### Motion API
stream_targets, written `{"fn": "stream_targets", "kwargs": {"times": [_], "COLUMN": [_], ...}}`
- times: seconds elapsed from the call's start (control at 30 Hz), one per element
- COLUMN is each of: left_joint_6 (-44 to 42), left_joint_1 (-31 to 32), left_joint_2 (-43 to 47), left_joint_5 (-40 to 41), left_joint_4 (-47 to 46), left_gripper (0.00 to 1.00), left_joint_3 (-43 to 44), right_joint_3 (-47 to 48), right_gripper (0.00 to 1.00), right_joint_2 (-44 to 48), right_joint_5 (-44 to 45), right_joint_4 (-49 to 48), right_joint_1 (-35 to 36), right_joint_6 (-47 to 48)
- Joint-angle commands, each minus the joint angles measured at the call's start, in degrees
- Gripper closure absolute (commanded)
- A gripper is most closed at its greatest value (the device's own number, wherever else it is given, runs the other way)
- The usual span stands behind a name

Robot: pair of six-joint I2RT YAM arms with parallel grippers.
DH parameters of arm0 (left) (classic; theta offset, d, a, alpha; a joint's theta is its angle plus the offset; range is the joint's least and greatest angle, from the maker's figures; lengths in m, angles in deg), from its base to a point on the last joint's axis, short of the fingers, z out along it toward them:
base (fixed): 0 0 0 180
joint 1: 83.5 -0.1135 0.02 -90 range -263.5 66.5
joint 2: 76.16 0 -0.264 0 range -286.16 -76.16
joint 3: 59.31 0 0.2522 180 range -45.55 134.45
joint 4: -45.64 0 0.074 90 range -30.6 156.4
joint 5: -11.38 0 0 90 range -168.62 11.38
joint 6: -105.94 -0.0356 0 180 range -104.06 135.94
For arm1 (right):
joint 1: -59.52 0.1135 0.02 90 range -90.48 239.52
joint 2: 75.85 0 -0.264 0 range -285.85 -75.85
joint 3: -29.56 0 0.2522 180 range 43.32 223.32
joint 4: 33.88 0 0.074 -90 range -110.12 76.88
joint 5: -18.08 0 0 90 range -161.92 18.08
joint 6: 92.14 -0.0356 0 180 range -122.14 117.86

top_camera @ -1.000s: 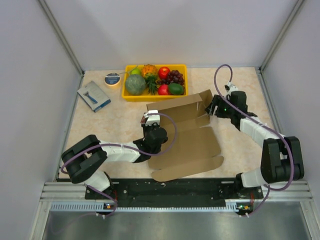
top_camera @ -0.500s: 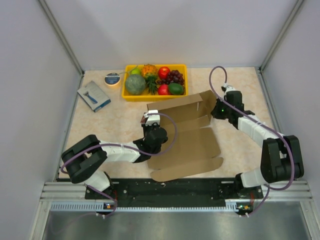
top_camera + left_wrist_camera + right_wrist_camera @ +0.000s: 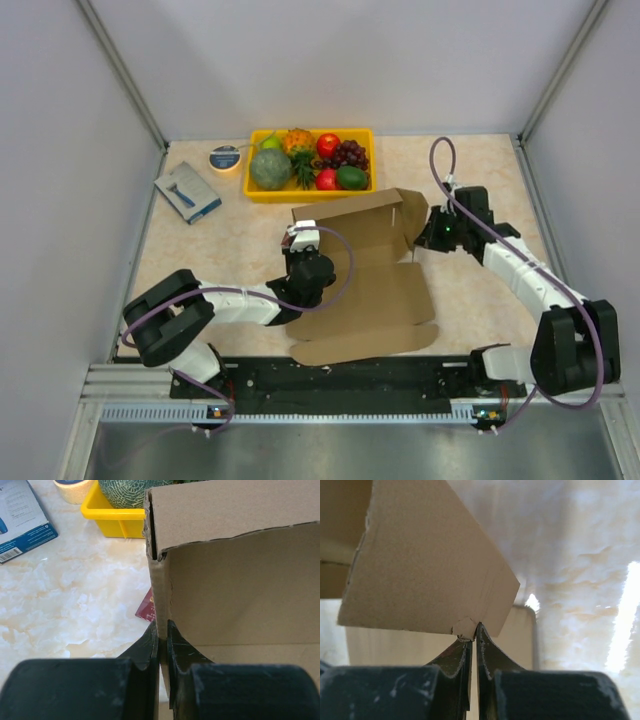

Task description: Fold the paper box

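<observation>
On table (image 3: 220, 250), paper box (image 3: 370, 290) runs near-far w/ flap (image 3: 360, 345) nearside.

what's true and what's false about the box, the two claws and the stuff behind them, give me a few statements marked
1. The left claw is shut on a wall of the paper box. True.
2. The right claw hangs open, clear of the box. False: it is shut on a corner of one of the box's flaps.
3. The yellow tray holds fruit. True.
4. The blue packet lies in the tray. False: it lies on the table, left of the tray.
</observation>
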Motion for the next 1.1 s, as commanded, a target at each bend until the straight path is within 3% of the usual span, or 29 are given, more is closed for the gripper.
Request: {"fn": "stream_targets", "kwargs": {"times": [0.0, 0.13, 0.27, 0.47, 0.57, 0.6, 0.73, 0.93, 1.07], "left_joint_6": [-0.49, -0.05, 0.04, 0.04, 0.21, 0.91, 5.39, 8.91, 9.88], "left_joint_1": [0.79, 1.06, 1.32, 1.67, 1.67, 1.59, 1.76, 1.67, 1.06], "left_joint_2": [0.40, 0.49, 0.49, 2.06, 6.09, 7.77, 22.84, 45.96, 52.17], "left_joint_5": [-0.32, -0.49, -0.23, -1.72, -3.64, -4.52, -12.33, -31.50, -37.22], "left_joint_4": [-0.41, -0.33, -0.15, -0.24, -0.59, -0.07, 7.65, 21.87, 32.87], "left_gripper": [1.00, 1.00, 1.00, 1.00, 0.70, 0.54, 0.32, 0.25, 0.24], "left_joint_3": [-0.20, -0.20, -0.11, -1.25, -4.23, -6.07, -10.30, -12.24, -6.46], "right_joint_3": [0.87, -3.16, -5.02, -11.70, -14.69, -15.56, -18.82, -19.97, -20.23], "right_gripper": [1.00, 1.00, 1.00, 1.00, 1.00, 1.00, 1.00, 1.00, 1.00], "right_joint_2": [5.17, 7.11, 7.03, 4.47, 4.65, 4.91, 5.26, 5.18, 4.65], "right_joint_5": [-7.98, -5.17, 2.97, 9.06, 10.82, 11.35, 13.72, 14.61, 14.52], "right_joint_4": [-1.93, -8.25, -12.83, -25.92, -30.22, -31.63, -35.86, -39.21, -39.64], "right_joint_1": [5.48, 10.14, 16.03, 18.24, 18.59, 18.59, 18.68, 18.77, 18.77], "right_joint_6": [-5.46, -7.49, -4.53, -2.66, -0.74, -0.12, 2.44, 4.28, 4.64]}}
